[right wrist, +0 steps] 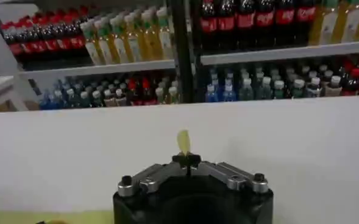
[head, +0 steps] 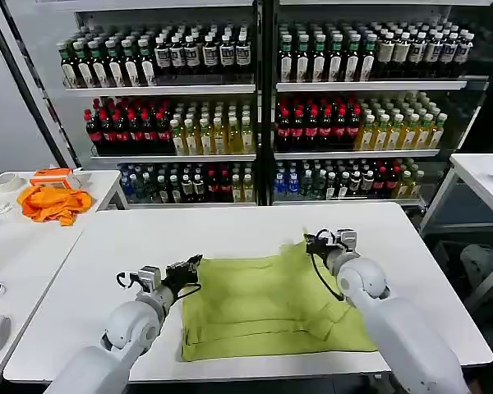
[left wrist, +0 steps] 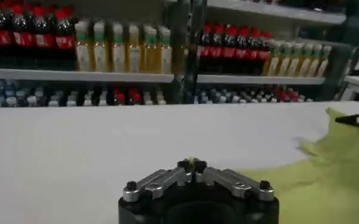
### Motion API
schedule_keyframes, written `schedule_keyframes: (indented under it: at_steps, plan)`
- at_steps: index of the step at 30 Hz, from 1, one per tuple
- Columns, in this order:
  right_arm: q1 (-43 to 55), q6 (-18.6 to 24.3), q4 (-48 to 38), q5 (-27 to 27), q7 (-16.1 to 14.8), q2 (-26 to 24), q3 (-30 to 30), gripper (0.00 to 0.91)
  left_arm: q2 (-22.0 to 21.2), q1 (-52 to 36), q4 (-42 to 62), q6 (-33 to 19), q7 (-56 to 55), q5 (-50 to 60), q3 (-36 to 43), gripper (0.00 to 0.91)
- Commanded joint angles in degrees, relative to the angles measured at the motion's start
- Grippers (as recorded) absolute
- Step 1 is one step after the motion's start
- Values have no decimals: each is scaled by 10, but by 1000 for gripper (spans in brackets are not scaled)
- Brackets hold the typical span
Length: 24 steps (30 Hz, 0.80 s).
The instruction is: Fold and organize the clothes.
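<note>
The clothes are one lime-green T-shirt [head: 267,308], lying folded into a rough rectangle on the white table [head: 230,234]. My left gripper [head: 193,264] is shut on the shirt's far left corner, and a sliver of green shows between its tips [left wrist: 192,164]. At the far right corner my right gripper [head: 312,244] is shut on the fabric, with a small green tuft poking up past its tips [right wrist: 185,159]. More of the shirt [left wrist: 325,176] spreads off to the side in the left wrist view.
Drink shelves [head: 255,98] stand behind the table. A side table at the left [head: 16,238] carries a bright orange cloth [head: 55,203] and an orange box [head: 53,175]. Another white table [head: 481,176] stands at the right. Bare tabletop lies beyond the shirt.
</note>
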Motion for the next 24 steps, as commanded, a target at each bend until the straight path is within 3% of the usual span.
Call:
schedule_keyframes:
  at_steps: [1,13,24]
  plan:
    - [-73,1,87,2,-1,-35,42,0,3,66,-62,3,3,-6,-34,20]
    - [-222,-2,199,31,9,-78,126,0,20,142,-118,7,8,-5,-70,20]
    - [-313,-10,241,33,34,-52,168,0,20,205,-141,4,17,55,-79,20]
